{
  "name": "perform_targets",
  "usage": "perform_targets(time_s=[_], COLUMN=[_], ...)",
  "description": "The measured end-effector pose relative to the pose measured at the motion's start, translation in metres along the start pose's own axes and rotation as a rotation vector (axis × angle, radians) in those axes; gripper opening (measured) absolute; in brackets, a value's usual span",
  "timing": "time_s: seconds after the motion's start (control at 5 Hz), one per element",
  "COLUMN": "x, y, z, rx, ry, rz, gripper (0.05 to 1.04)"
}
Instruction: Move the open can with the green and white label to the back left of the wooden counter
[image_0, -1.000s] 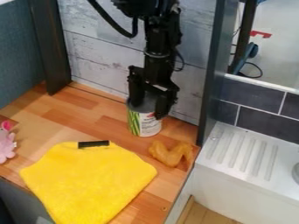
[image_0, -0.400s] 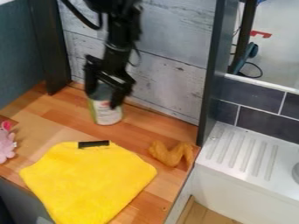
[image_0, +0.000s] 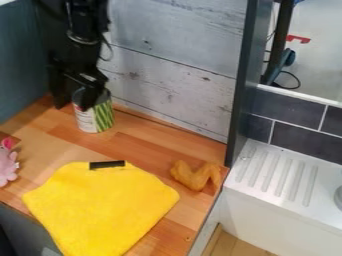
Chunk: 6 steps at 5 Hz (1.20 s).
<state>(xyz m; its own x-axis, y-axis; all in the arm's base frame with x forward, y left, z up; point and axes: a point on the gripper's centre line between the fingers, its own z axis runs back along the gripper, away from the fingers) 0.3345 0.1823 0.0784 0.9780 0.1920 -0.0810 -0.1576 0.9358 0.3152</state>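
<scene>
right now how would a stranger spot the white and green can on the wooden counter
On the brown wooden counter, go toward the far left corner, where the black two-finger gripper hangs. In its grip is a cylindrical can, its white label striped green, unlike the flat yellow cloth nearby.

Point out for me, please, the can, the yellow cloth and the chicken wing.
Can (image_0: 95, 120): camera view, on its label.
Yellow cloth (image_0: 100, 205): camera view, on its middle.
Chicken wing (image_0: 195, 179): camera view, on its bent middle.
</scene>
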Motion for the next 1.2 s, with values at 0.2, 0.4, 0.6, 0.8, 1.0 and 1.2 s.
perform_targets(time_s=[0.2,0.4,0.6,0.8,1.0,1.2], x=[-0.005,-0.012,-0.038,-0.080,-0.116,-0.146], y=[0.018,0.015,0.002,-0.003,-0.021,-0.054], z=[-0.004,0.003,0.023,0.041,0.051,0.068], rx=[-0.052,-0.081,-0.168,-0.258,-0.342,-0.386], ry=[-0.013,-0.035,-0.046,-0.016,0.055,0.048], rz=[0.020,0.016,-0.075,-0.117,-0.090,-0.163], gripper=[1.000,1.001,1.001,1.001,1.001,1.001])
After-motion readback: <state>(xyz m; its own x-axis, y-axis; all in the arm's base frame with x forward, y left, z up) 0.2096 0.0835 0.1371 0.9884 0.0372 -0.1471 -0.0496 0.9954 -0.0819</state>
